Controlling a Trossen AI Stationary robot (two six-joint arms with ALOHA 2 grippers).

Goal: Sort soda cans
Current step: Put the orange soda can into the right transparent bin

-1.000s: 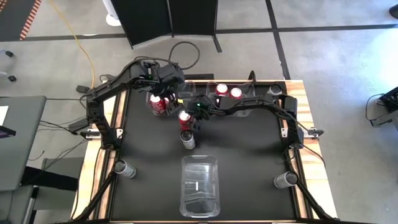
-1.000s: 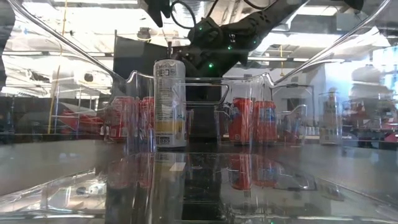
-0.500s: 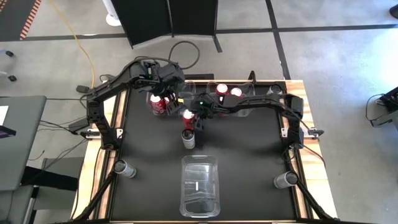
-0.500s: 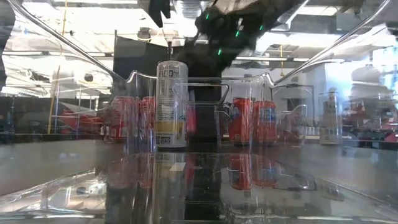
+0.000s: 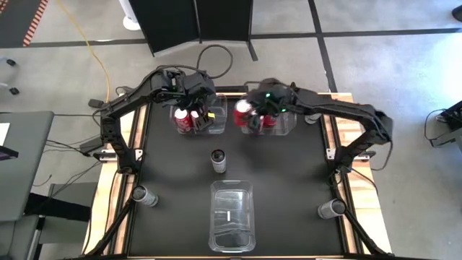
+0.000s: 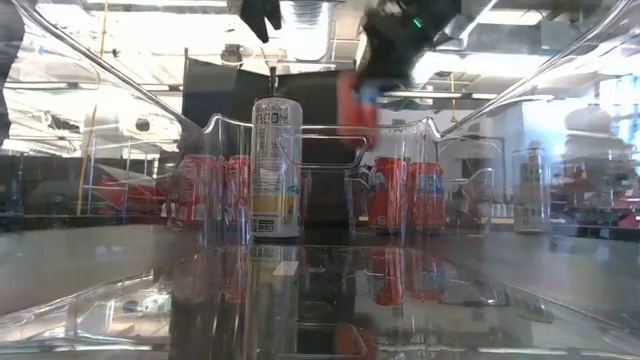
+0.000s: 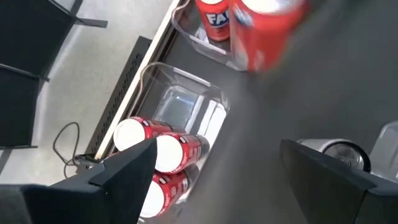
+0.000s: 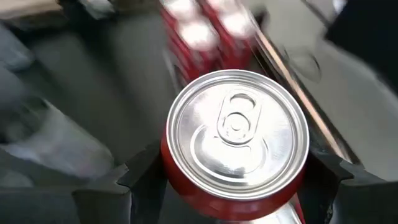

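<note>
My right gripper (image 5: 253, 115) is shut on a red soda can with a silver top (image 5: 242, 110), held in the air over the far right clear bin (image 5: 287, 124). That bin holds other red cans (image 6: 405, 195). In the low view the held can (image 6: 358, 105) is blurred, high above the table. A dark grey and silver can (image 5: 218, 159) stands on its base at mid-table. My left gripper (image 7: 217, 168) is open and hovers over the far left clear bin (image 5: 208, 124), where several red cans (image 7: 158, 155) lie. My right gripper pinches the red can between its two fingers, on the side wall just below the top rim (image 8: 177, 186). One finger (image 8: 134, 174) sits on each side, coming slanting down from above. The can is lifted clear of the table and roughly upright.
An empty clear bin (image 5: 232, 215) lies near the table's near edge, in front of the standing grey can as the low view sees it. Grey cylinders (image 5: 144, 195) (image 5: 330, 209) stand at the near corners. Dark open tabletop lies left and right of the grey can.
My right gripper has lifted the red can from the table beside the grey can. It has carried the can up and toward the far edge, to above the far right bin. The grey can has stayed where it was.
</note>
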